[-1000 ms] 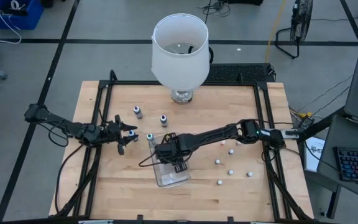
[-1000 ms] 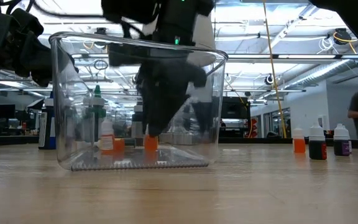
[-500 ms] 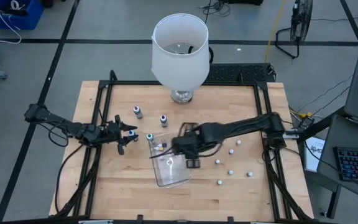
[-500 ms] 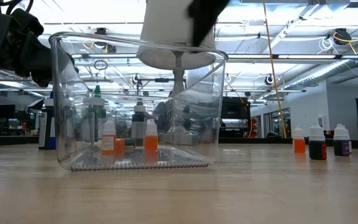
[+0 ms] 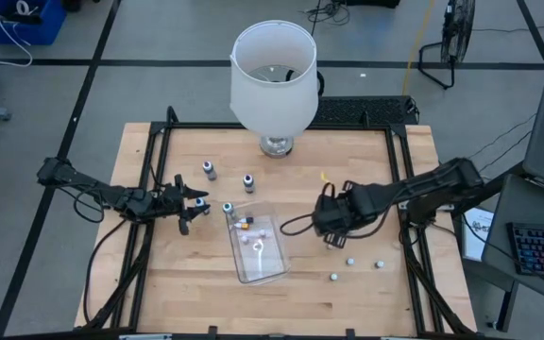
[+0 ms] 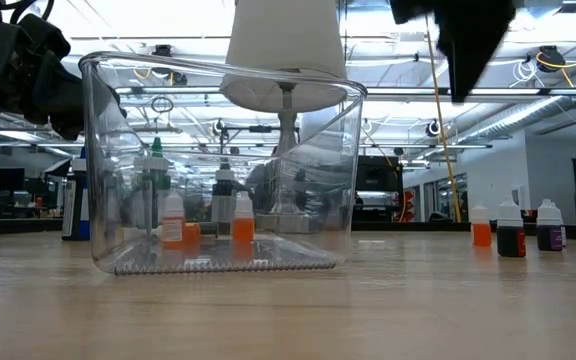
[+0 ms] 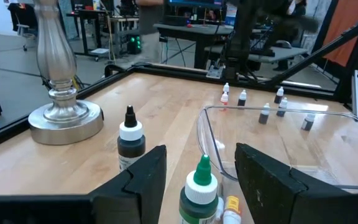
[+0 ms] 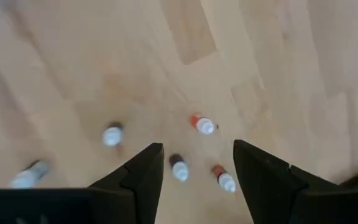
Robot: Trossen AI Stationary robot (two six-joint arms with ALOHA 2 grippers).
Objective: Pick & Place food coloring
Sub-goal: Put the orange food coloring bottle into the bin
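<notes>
Now the right gripper hangs right of centre in the high view, above the bare wood between the clear tray and a scatter of loose food coloring bottles toward the lower right. Its wrist picture looks down past two dark fingers that stand spread with nothing between them; in the gap and just beyond sit several small white-capped bottles on the table, none of them touching either finger. In the low view that arm is only a dark shape at the upper right.

Inside the tray, a few bottles lie at its upper end in the high view, and the low view shows two orange ones standing on its floor.

At the left of the high view the left gripper is held well above the table. Its fingers are parted, and a green-capped bottle stands upright beyond their tips, by the tray's corner. A dark bottle with a white cap stands just beyond, near the lamp base.
</notes>
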